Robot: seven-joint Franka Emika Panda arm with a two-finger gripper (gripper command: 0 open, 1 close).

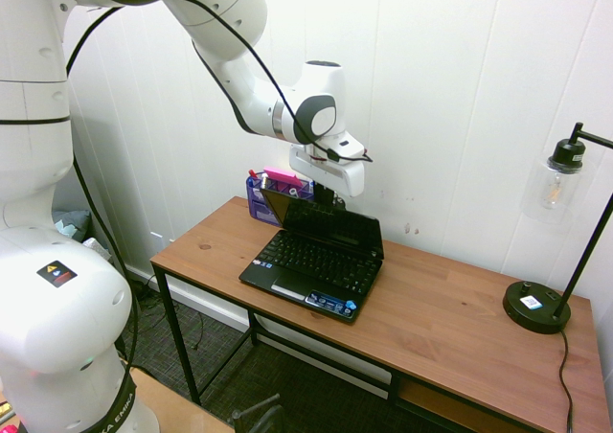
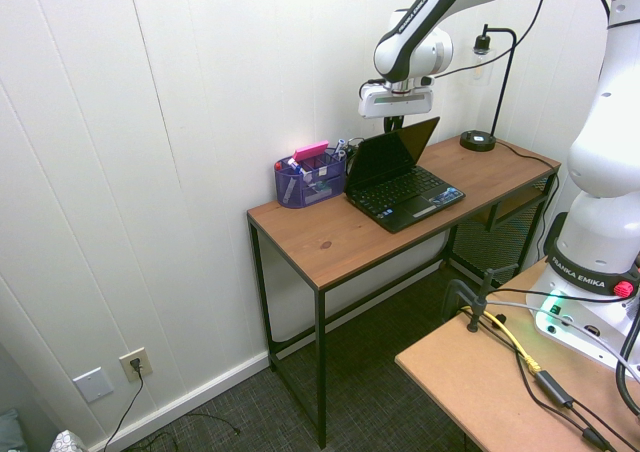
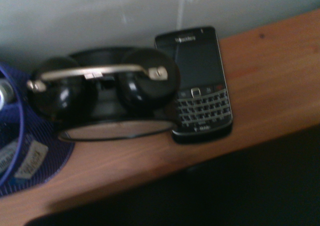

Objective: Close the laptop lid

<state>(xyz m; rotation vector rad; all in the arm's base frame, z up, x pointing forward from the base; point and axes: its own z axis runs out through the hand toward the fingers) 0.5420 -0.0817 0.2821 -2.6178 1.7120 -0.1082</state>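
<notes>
A black keypad phone [image 3: 201, 86] lies closest under the wrist camera, behind the open laptop lid [image 1: 330, 224] on the desk [image 1: 450, 308]. The gripper [image 1: 325, 197] hangs at the lid's top edge; its jaws are shut. Pushing off-centre could skid the laptop toward the blue organizer [image 2: 310, 179].

Black laptop lid [image 1: 330, 230] open, upright, on wooden desk.

Behind lid: blue organizer [image 1: 271, 195], alarm clock [image 3: 102, 98] and phone [image 3: 200, 81] are crowding the upper-left wall gap.
Right: bare table [image 1: 450, 308] is lying open toward the lamp [image 1: 538, 304].
</notes>
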